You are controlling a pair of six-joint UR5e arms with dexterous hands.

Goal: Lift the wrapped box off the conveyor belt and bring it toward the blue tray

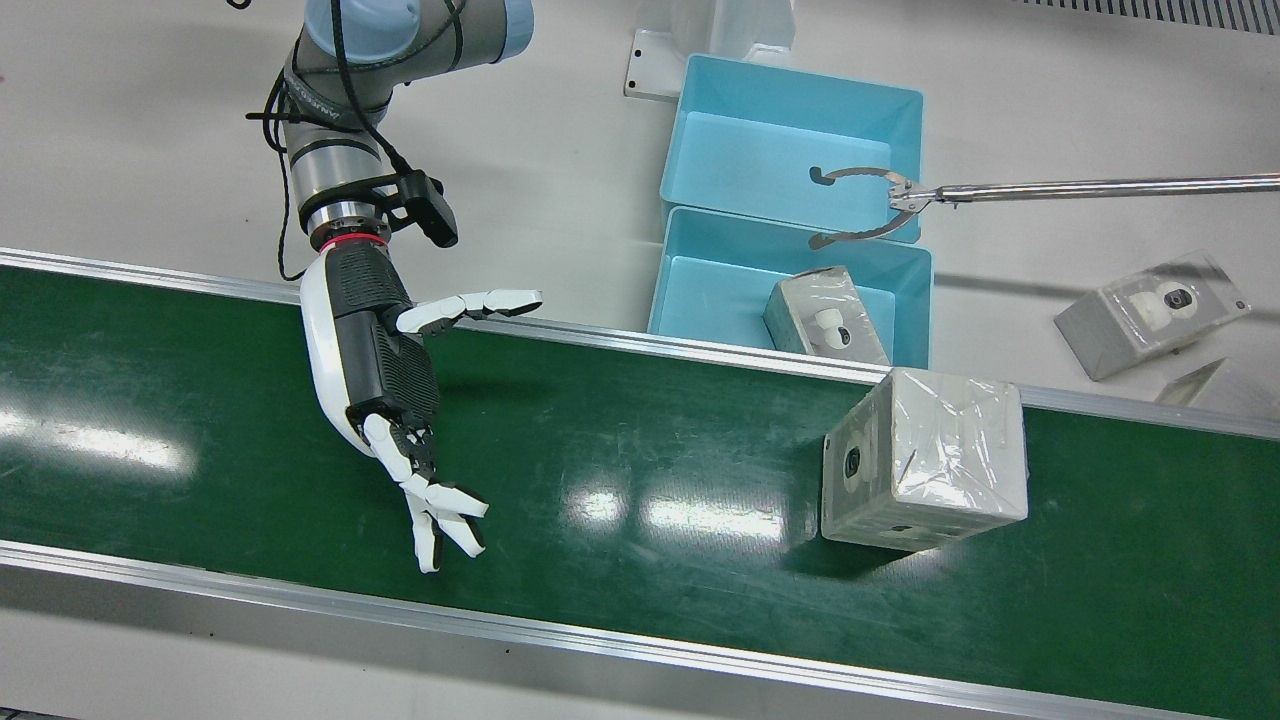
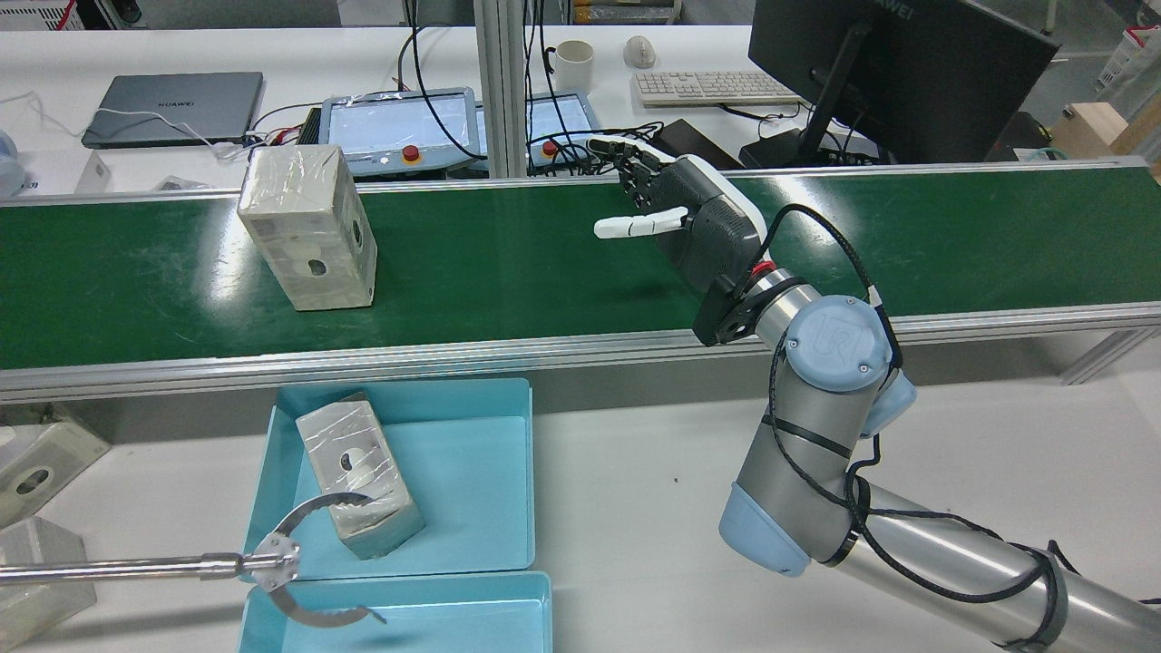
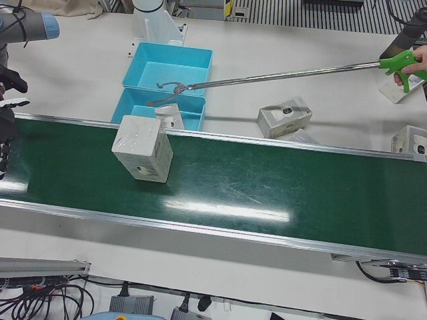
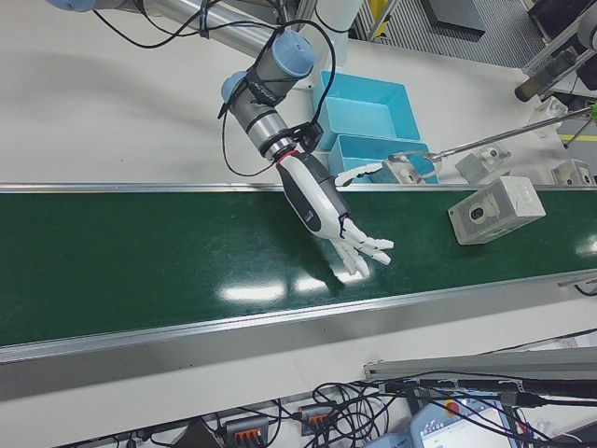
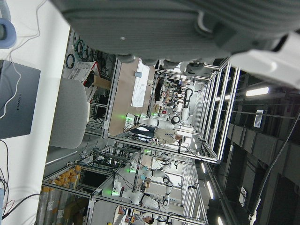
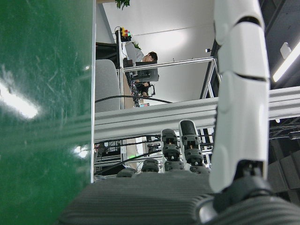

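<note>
The wrapped box (image 1: 925, 460) stands on the green conveyor belt (image 1: 650, 450), grey under clear film; it also shows in the rear view (image 2: 308, 227) and the left-front view (image 3: 142, 148). My right hand (image 1: 390, 400) is open, fingers spread, over the belt and well apart from the box, toward the front view's left. It also shows in the rear view (image 2: 689, 218) and the right-front view (image 4: 326, 210). Two blue trays (image 1: 710, 290) sit beside the belt on the robot's side. Only the palm, finger knuckles and part of the thumb of my left hand (image 5: 187, 23) show, in its own view.
Another wrapped box (image 1: 825, 315) lies in the nearer blue tray. A long metal grabber tool (image 1: 870, 205), held by a person (image 3: 407, 63), hangs open over the trays. More wrapped boxes (image 1: 1150, 310) lie on the white table beyond the trays. Aluminium rails edge the belt.
</note>
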